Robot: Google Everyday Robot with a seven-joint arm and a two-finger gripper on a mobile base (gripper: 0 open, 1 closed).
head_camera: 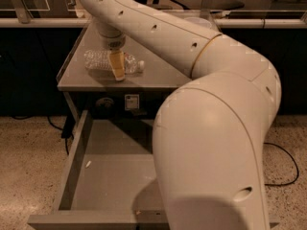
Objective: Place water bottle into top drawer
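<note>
The water bottle (98, 61) lies on its side on the grey tabletop (153, 75), with its white cap pointing right. My gripper (117, 67) reaches down from the arm and stands at the bottle's middle, covering the label. The top drawer (110, 176) is pulled out below the table and has nothing in it but a small white speck (88, 164). My arm's large link (211, 147) hides the right part of the drawer.
The dark space under the tabletop holds a round object (104, 102) and a small white square one. The speckled floor (29, 166) lies on both sides, with a black cable (287, 169) at the right. A glass-topped counter (249, 13) runs behind the table.
</note>
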